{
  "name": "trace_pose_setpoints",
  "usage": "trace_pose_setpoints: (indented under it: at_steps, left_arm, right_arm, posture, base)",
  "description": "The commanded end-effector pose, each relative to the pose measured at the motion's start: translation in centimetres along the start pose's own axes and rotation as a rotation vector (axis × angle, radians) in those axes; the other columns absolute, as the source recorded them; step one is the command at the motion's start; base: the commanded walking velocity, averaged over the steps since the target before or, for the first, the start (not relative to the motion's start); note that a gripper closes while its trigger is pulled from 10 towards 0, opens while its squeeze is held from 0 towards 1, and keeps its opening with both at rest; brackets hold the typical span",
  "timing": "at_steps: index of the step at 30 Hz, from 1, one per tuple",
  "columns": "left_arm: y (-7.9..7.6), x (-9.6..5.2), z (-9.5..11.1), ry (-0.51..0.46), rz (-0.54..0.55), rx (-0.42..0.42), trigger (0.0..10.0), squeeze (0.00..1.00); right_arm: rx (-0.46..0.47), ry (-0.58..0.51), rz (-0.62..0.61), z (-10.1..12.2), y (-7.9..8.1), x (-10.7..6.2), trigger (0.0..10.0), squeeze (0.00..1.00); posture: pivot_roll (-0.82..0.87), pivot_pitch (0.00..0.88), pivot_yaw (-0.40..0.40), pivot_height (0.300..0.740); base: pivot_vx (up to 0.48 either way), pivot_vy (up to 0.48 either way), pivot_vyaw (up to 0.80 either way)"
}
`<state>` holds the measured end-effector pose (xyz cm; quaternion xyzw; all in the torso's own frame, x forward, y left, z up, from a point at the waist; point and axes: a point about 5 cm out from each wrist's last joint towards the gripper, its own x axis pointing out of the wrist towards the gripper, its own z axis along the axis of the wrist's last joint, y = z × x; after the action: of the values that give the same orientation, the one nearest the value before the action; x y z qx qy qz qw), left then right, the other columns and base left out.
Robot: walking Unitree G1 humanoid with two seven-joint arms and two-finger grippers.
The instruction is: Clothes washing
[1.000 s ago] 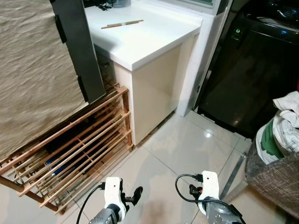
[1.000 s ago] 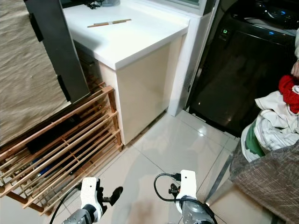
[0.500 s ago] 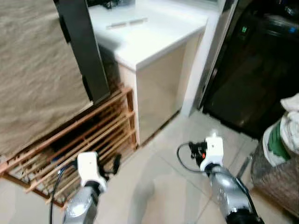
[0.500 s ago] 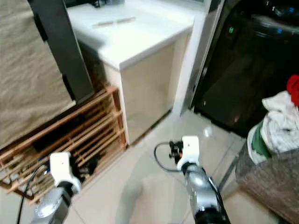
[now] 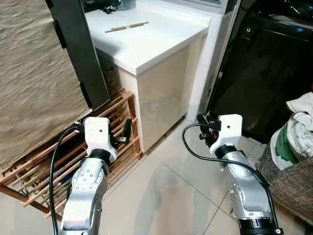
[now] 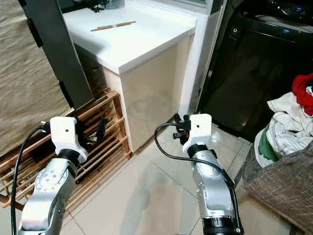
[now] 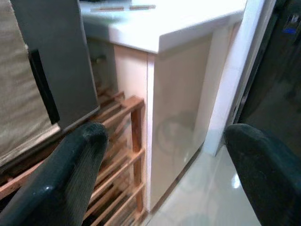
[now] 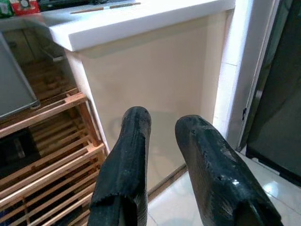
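Observation:
A black washing machine [image 5: 264, 73] with a green light [image 5: 248, 30] stands at the back right. At the right edge a woven laundry basket [image 6: 283, 191] holds white and green clothes [image 6: 288, 127] and a red garment [image 6: 303, 90]. My left gripper [image 7: 167, 136] is raised in front of the wooden rack, fingers [image 7: 80, 160] wide apart and empty. My right gripper [image 8: 163, 120] is raised over the floor tiles, pointing toward the corner of the white cabinet and left of the washer. Its two fingers [image 8: 127, 160] are close together with nothing between them.
A white counter [image 5: 146, 39] with a thin stick [image 5: 127, 26] on it stands ahead. A slatted wooden rack [image 5: 49, 166] and a leaning dark panel [image 5: 80, 54] are on the left. Pale floor tiles [image 5: 166, 191] lie between the rack and the basket.
Both arms have lifted from the bottom edge of the view to chest height, pointing forward. The head view wobbled meanwhile; the basket and washer stay put.

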<state>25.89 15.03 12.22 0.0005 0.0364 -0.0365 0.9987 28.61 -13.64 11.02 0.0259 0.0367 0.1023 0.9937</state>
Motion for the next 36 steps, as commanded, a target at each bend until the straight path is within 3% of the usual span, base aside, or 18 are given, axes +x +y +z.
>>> trace_pose_setpoints:
  at_steps: [1, 4, 9, 14, 18, 25, 32, 36]
  left_arm:
    - [0.0, 0.0, 0.9, -0.015, 0.008, 0.019, 10.0, 0.00]
    - [0.1, 0.1, 1.5, -0.007, 0.010, 0.003, 10.0, 0.00]
    - [0.6, 0.5, 2.1, -0.015, 0.025, 0.071, 10.0, 0.00]
    - [0.1, 0.4, 3.7, -0.075, -0.034, 0.111, 10.0, 0.00]
    - [0.0, 0.4, 3.7, -0.073, -0.064, 0.133, 10.0, 0.00]
    - [0.0, 0.1, 4.2, -0.094, -0.061, 0.111, 10.0, 0.00]
    - [0.9, 0.2, 4.2, -0.075, -0.006, 0.093, 10.0, 0.00]
    - [0.9, 0.1, 4.4, -0.083, -0.009, 0.092, 10.0, 0.00]
  right_arm:
    - [-0.002, -0.011, -0.008, 0.9, 0.1, 0.1, 10.0, 0.00]
    - [0.012, 0.000, -0.017, 1.2, 0.2, 0.1, 10.0, 0.00]
    - [0.014, -0.012, -0.026, 1.8, 0.5, 0.7, 10.0, 0.00]
    - [0.031, -0.003, -0.058, 2.1, 0.2, 1.3, 10.0, 0.00]
    - [0.029, -0.010, -0.046, 2.5, 0.5, 1.6, 10.0, 0.00]
    - [0.031, -0.017, -0.041, 2.8, 0.9, 1.9, 10.0, 0.00]
    - [0.081, 0.005, -0.023, 2.7, 1.5, 2.1, 10.0, 0.00]
    - [0.065, 0.005, -0.063, 2.8, 1.4, 2.1, 10.0, 0.00]
  posture:
    - [-0.02, 0.000, 0.035, 0.740]
    - [-0.02, 0.000, 0.034, 0.740]
    - [-0.01, 0.000, 0.026, 0.740]
    - [0.00, 0.000, 0.020, 0.740]
    - [0.00, 0.000, 0.021, 0.740]
    - [0.00, 0.000, 0.021, 0.740]
    - [0.01, 0.000, 0.011, 0.740]
    - [0.02, 0.000, 0.009, 0.740]
  base:
    - [0.000, 0.000, 0.00]
    - [0.198, 0.000, 0.00]
    - [0.343, 0.000, 0.00]
    - [0.364, 0.000, 0.00]
    - [0.299, 0.000, -0.73]
    - [0.296, 0.000, -0.80]
    - [0.356, 0.000, 0.00]
    - [0.391, 0.000, 0.00]
